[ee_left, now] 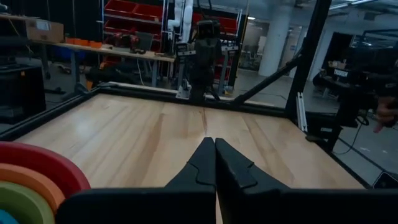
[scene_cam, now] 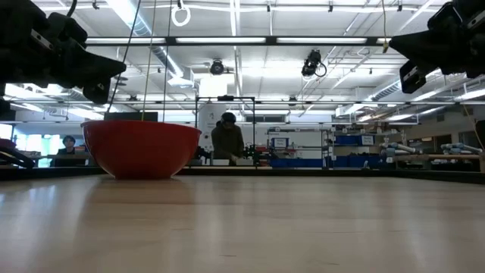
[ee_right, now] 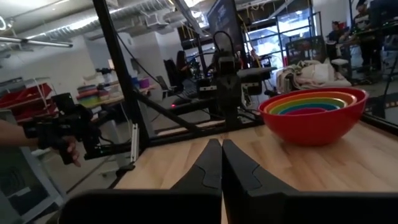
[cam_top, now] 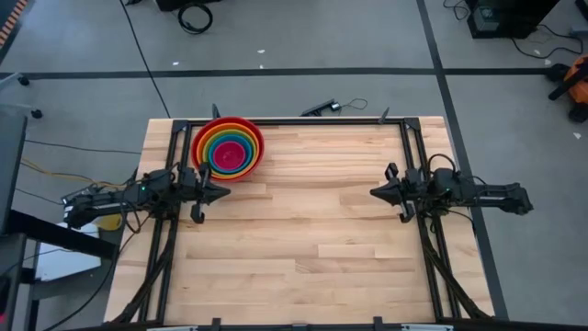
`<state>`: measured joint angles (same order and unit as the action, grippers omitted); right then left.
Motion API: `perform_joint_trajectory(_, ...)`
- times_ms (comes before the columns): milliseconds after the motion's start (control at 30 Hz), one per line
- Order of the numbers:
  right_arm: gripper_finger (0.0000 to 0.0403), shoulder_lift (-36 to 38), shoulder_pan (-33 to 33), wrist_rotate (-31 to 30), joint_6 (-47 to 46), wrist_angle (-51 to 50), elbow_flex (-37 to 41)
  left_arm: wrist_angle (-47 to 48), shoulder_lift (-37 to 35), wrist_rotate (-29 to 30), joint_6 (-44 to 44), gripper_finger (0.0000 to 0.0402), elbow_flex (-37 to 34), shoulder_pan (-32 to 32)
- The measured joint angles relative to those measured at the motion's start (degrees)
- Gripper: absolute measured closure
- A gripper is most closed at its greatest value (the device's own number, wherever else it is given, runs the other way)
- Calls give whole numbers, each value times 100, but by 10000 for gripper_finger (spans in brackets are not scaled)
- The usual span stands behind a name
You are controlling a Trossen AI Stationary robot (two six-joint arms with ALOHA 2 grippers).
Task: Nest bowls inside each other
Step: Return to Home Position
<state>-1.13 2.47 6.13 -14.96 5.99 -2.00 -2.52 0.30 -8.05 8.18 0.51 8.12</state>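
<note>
The bowls [cam_top: 228,148] stand nested in one stack at the table's far left: red outermost, then orange, lime green, blue, and magenta pink in the middle. The red bowl [scene_cam: 141,149] rests on its base on the wood; the stack [ee_right: 314,112] also shows in the right wrist view, and its rim [ee_left: 31,177] in the left wrist view. My left gripper [cam_top: 226,194] is shut, level, just near of the stack, touching nothing. My right gripper [cam_top: 374,192] is shut at the right side, pointing toward the table's middle.
A black metal frame [cam_top: 303,119] runs along the far edge and down both sides of the table. The wide wooden middle [cam_top: 303,230] lies between the two arms. People [scene_cam: 227,140] stand in the room beyond the far edge.
</note>
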Motion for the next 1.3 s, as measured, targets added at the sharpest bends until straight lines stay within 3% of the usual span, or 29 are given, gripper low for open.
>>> perform_joint_trajectory(533, 369, -37, -18, -42, 10, 124, 164, 28, 7, 39, 6, 401, -2, 0)
perform_joint_trajectory(1300, 370, -37, -18, -51, 10, 124, 164, 23, 7, 31, 23, 401, -7, 0)
